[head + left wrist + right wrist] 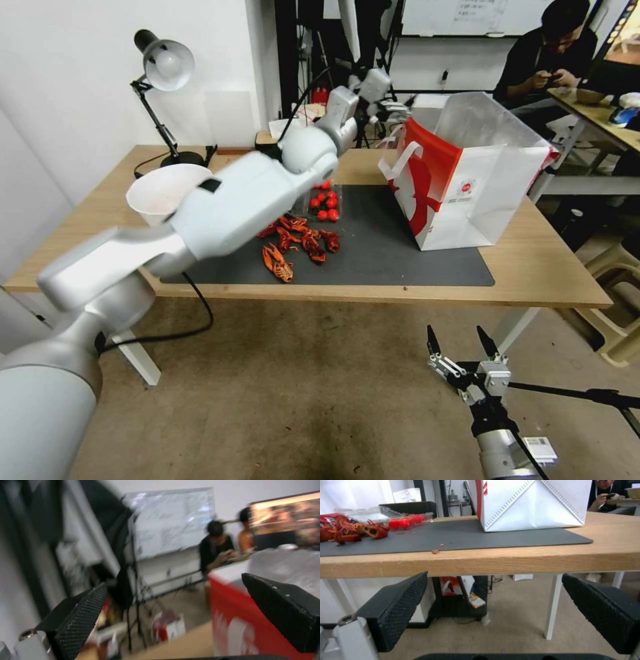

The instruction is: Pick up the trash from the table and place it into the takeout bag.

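Takeout bag (pixel 480 193) stands on the table (pixel 547 267), both grippers' jaws released

The head view looks down on the long light wooden table (pixel 547 267). The right wrist view faces its edge from just above; both share the white-and-red paper takeout bag (pixel 533 505).

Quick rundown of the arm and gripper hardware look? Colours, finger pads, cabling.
Left arm: glossy silver-white rounded shells with ball-shaped joints and a small black patch on one link. Left gripper and right gripper share a design: black wedge-shaped fingers with knurled diamond-textured pads on white-silver mounts. A white label sits on the right wrist; a black cable runs beside it.
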Controlling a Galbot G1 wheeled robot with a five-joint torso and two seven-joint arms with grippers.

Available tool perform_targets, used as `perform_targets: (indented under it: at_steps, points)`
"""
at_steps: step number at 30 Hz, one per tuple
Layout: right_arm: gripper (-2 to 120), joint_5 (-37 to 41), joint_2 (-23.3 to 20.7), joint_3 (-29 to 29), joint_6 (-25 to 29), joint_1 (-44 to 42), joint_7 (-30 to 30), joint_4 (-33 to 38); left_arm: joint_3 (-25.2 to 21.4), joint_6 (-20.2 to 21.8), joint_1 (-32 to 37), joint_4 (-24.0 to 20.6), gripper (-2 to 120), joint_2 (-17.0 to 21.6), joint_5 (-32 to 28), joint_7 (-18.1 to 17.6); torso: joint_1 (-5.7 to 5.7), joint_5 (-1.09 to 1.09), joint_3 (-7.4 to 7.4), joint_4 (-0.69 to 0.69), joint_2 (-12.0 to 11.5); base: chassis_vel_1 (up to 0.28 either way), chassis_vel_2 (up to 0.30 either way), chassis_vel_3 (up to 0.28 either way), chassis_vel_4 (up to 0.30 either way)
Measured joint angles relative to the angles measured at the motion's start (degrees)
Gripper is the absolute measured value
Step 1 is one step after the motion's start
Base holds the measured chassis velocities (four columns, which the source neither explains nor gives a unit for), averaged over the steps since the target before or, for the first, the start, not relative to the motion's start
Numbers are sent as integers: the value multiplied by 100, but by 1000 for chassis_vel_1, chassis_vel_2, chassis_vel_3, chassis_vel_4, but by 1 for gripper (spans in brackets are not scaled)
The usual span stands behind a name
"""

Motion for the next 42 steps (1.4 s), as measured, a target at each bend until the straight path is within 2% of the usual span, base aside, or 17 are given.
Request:
perform_targets:
  at_steps: [1, 2, 5, 6, 8, 12, 14, 17, 22, 25, 26, 31, 34, 35, 36, 41, 42]
  points:
    - [100, 6, -3, 6, 2, -6, -2, -7, -147, 151, 200, -267, 100, 38, -252, -515, 0, 0, 0, -1, 0, 0, 0, 0, 0]
    - [100, 6, -3, 6, 2, -6, -2, -7, -147, 151, 200, -267, 100, 38, -252, -515, 0, 0, 0, -1, 0, 0, 0, 0, 0]
    - [100, 14, -5, 7, 8, -11, -5, -30, -409, 337, 633, -815, 100, 216, -413, -1253, 0, 0, 0, 1, 0, 0, 0, 0, 0]
    - [100, 14, -5, 7, 8, -11, -5, -30, -409, 337, 633, -815, 100, 216, -413, -1253, 0, 0, 0, 1, 0, 0, 0, 0, 0]
    - [100, 17, -5, 4, 14, -7, -6, -49, -581, 344, 969, -1184, 100, 411, -396, -1503, -1, 0, -1, 0, 0, 0, 0, 0, 0]
    - [100, 20, -5, -5, 20, -1, -7, -57, -708, 282, 1268, -1436, 100, 606, -330, -1528, 0, -1, 0, -1, 0, 0, 0, 0, 0]
    - [100, 22, -7, -9, 23, 1, -10, -60, -767, 231, 1421, -1559, 100, 719, -277, -1511, 0, 0, 0, 0, 0, 0, 0, 0, 0]
    - [100, 35, -21, -28, 30, 6, -28, -63, -1057, 33, 2107, -2029, 100, 1214, 129, -1216, 0, -2, 0, 2, 0, 0, 0, 0, 0]
    - [100, 36, -27, -53, 43, 11, -37, -62, -1444, -36, 2682, -2427, 100, 1444, 418, -1083, 0, -1, -1, 1, 0, 0, 0, 0, 0]
    - [100, 36, -30, -65, 53, 8, -43, -45, -1901, -66, 3293, -2838, 100, 1591, 623, -929, 0, -1, -1, 0, 0, 0, 0, 0, 0]
    - [100, 37, -35, -73, 65, 4, -51, -35, -2126, -144, 3630, -3027, 100, 1703, 766, -751, -1, 0, -1, 0, 0, 0, 0, 0, 0]
    - [100, 37, -48, -81, 83, -5, -59, -17, -2548, -334, 4248, -3275, 100, 1868, 952, -457, -1, 0, 0, 0, 0, 0, 0, 0, 0]
    - [100, 37, -65, -85, 98, -13, -63, -3, -3010, -390, 5000, -3545, 100, 1974, 1106, -239, -1, -1, 0, 1, 1, 0, 0, 0, 0]
    - [100, 37, -65, -85, 98, -13, -63, -3, -3010, -390, 5000, -3545, 100, 1974, 1106, -239, -1, -1, 0, 1, 1, 0, 0, 0, 0]
    - [100, 38, -70, -86, 104, -13, -63, 0, -3147, -484, 5277, -3604, 100, 2011, 1231, -150, -1, 2, 0, 0, 1, 0, 0, 0, 0]
    - [100, 53, -69, -105, 119, -13, -68, 14, -3713, -838, 6372, -3701, 100, 1897, 1848, 106, 0, 0, 0, 0, 0, 0, 0, 0, 0]
    - [100, 53, -69, -105, 119, -13, -68, 14, -3713, -838, 6372, -3701, 100, 1897, 1848, 106, 0, 0, 0, 0, 0, 0, 0, 0, 0]
